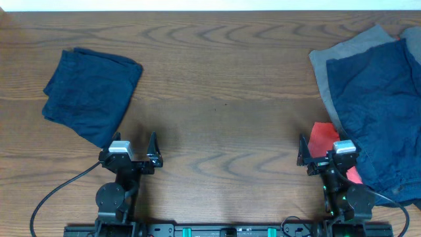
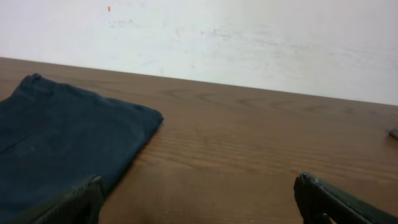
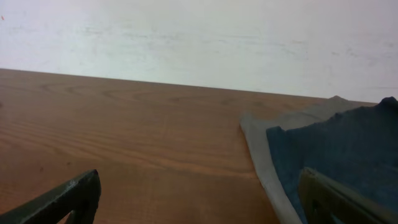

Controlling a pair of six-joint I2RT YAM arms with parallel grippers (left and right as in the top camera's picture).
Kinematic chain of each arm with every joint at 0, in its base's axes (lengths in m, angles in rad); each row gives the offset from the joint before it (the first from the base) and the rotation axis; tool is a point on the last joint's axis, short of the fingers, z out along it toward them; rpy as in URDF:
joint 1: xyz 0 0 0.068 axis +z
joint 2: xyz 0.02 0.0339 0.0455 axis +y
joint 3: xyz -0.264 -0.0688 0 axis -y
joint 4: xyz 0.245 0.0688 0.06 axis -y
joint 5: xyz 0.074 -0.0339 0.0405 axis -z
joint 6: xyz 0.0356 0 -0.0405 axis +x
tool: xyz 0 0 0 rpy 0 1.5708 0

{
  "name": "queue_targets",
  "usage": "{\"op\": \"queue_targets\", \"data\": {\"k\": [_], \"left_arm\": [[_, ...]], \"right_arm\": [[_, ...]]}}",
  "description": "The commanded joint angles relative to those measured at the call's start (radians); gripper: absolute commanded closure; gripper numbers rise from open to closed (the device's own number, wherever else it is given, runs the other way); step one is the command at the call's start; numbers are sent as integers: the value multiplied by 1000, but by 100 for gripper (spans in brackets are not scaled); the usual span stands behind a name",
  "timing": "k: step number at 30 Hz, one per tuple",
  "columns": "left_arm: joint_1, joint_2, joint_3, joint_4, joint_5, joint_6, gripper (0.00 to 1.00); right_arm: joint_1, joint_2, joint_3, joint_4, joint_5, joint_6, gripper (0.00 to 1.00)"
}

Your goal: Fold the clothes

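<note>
**Overhead view**
- Left hand (image 1: 136, 139): jaws spread full wide, nothing held.
- Folded navy garment (image 1: 92, 92): 1 piece, flat on the bench (image 1: 223, 79), ahead and left of the left hand. Its near corner is just beside the outer finger.
- Right hand (image 1: 322, 146): jaws equally wide, empty.
- Pile, ahead and right of the right hand:
  - loose navy garment (image 1: 381, 112) on top
  - grey garment (image 1: 342, 56) beneath it
  - red garment (image 1: 322, 135) poking out close against the hand

**Left wrist view**
- Both fingers sit far apart at the lower corners.
- The folded navy garment lies ahead-left, edges squared.

**Right wrist view**
- The fingers are again wide apart.
- The grey and loose navy garments lie rumpled ahead-right, untouched.

**Status (judged)**
- 1 item looks done.
- At least 3 remain unfolded.
- No grasp is begun.
</note>
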Motion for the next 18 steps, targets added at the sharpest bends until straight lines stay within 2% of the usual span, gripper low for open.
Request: {"op": "queue_targets", "data": {"k": [1,9,12,18], "left_arm": [[3,-5,-8,-46,7,6,2],[3,-5,-8,-47,10,5,2],[3,-5,-8,-39,10,5,2],[3,2,35,-117,59,-40,2]], "right_arm": [[17,-4,-1,-4,-1,-18,1],[17,-4,-1,-2,-32,-11,1],[17,-4,-1,11,-57,85,1],[16,18,14,-19,-88,125,1]]}}
